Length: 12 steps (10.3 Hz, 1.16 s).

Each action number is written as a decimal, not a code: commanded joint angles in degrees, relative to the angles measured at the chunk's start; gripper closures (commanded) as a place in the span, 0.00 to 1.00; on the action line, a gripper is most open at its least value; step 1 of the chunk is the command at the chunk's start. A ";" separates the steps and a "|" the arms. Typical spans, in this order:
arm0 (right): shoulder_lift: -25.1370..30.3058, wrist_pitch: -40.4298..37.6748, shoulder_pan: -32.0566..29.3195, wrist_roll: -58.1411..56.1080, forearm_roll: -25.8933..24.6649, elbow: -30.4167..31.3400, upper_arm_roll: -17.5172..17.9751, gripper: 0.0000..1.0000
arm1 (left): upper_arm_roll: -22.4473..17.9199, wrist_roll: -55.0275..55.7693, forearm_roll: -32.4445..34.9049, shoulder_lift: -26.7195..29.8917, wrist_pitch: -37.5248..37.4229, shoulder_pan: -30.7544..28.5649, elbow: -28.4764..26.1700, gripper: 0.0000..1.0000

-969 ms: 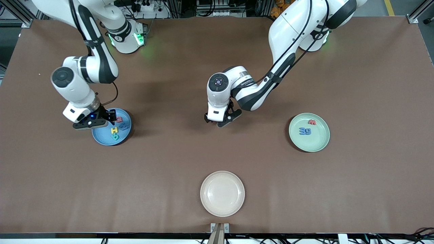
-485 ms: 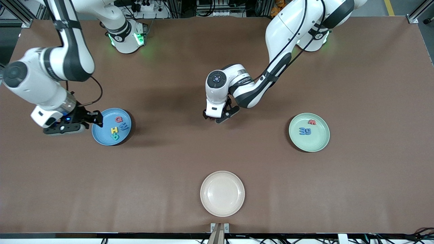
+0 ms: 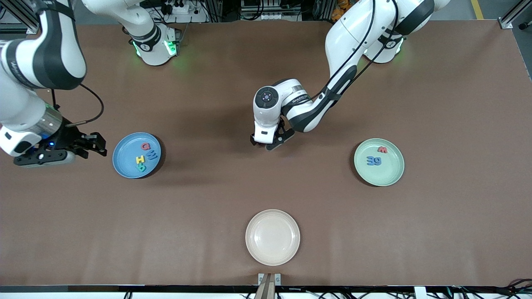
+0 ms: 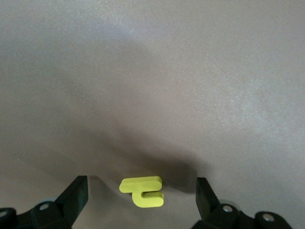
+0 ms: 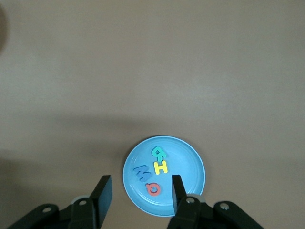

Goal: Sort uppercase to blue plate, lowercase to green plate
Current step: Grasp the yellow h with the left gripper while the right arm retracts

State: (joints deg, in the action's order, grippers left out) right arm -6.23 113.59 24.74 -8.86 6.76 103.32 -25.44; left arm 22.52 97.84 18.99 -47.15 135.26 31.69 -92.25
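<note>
Left gripper (image 4: 140,202) spread over yellow h (image 4: 142,192); right gripper (image 5: 139,191) parted, empty, above blue plate (image 5: 190,164) with four capitals

Matt brown table (image 3: 208,207) cover, cloth-like; blue plate (image 3: 124,160), green plate (image 3: 388,172) and cream plate (image 3: 272,236) smooth, slight sheen; yellow letter (image 4: 142,192) matt foam.

even overhead light, soft arm shadows on the brown table (image 3: 208,199); left wrist view dim and hazy, front view sharp.
</note>
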 commanded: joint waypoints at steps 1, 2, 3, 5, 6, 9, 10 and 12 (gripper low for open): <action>-0.88 -4.94 -8.10 -0.20 0.71 -6.09 7.56 0.41 | -0.64 3.31 -0.27 0.57 1.32 0.66 -0.65 0.00; -0.88 -6.35 -10.65 -0.28 0.62 -8.03 10.03 0.41 | -0.64 4.45 -0.10 0.65 1.32 0.66 -1.00 0.00; -0.88 -7.76 -11.81 -0.20 0.62 -9.88 11.10 0.41 | -0.64 5.50 1.56 0.83 1.32 0.66 -1.87 0.00; -0.97 -10.75 -12.43 -0.20 0.53 -13.48 11.20 0.41 | -0.55 8.67 5.25 1.09 2.19 0.48 -3.46 0.00; -0.97 -12.33 -12.78 -0.28 0.53 -15.15 11.28 0.40 | -0.55 8.68 5.27 1.36 2.20 0.48 -3.46 0.00; -0.97 -16.90 -13.57 -0.20 0.71 -19.46 12.25 0.40 | -0.29 9.03 5.27 2.23 2.20 0.48 -3.29 0.00; -0.97 -17.96 -14.10 -0.20 0.71 -20.26 12.77 0.40 | -0.29 9.12 5.27 2.24 2.20 0.48 -3.11 0.00; -0.97 -19.80 -14.19 -0.20 0.88 -21.67 13.04 0.40 | -0.20 9.47 5.27 2.24 2.20 0.57 -2.94 0.00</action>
State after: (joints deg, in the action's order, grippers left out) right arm -6.33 95.93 12.32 -8.87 6.76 84.15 -13.86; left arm 22.64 104.97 22.78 -46.34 137.06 31.77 -94.16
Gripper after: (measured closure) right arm 0.396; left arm 0.000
